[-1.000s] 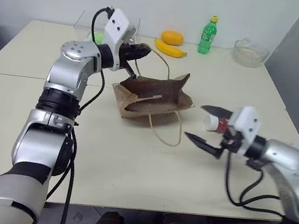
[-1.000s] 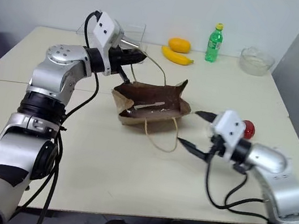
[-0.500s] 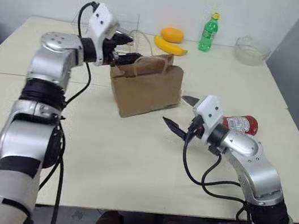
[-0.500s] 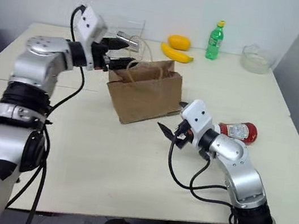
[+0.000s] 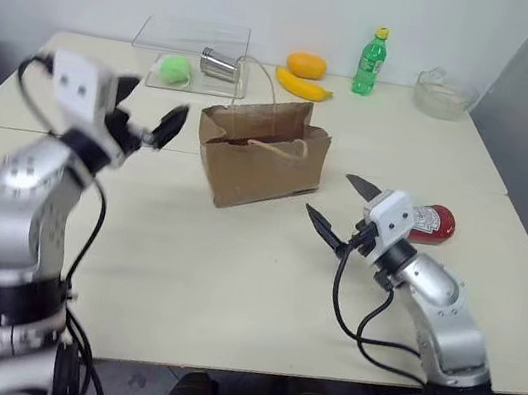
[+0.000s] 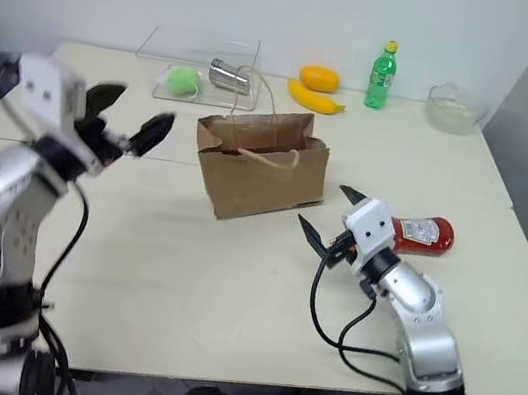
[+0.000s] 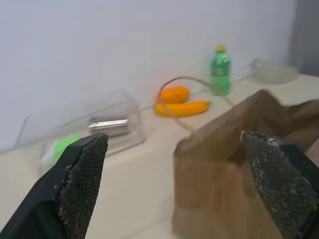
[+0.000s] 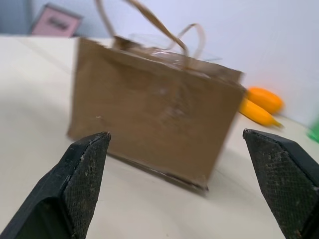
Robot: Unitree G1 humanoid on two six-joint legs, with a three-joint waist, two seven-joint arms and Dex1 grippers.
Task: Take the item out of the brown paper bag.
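The right pincer (image 6: 324, 216), fingers apart and empty, hovers centre-right, with the red squeeze bottle (image 6: 423, 230) lying sideways on the table (image 6: 229, 283) just behind it, outside the upright brown paper bag (image 6: 260, 172) at centre, while the left pincer (image 6: 128, 112), also apart, is farther off; the bag's inside is hidden.

The brown paper bag (image 5: 261, 165) is matt, creased kraft paper. The item (image 5: 429, 222) is glossy red plastic. The counter (image 5: 231, 273) looks smooth and matt. Left claw (image 7: 174, 189) fingers (image 7: 82, 174) carry rough, textured black pads.
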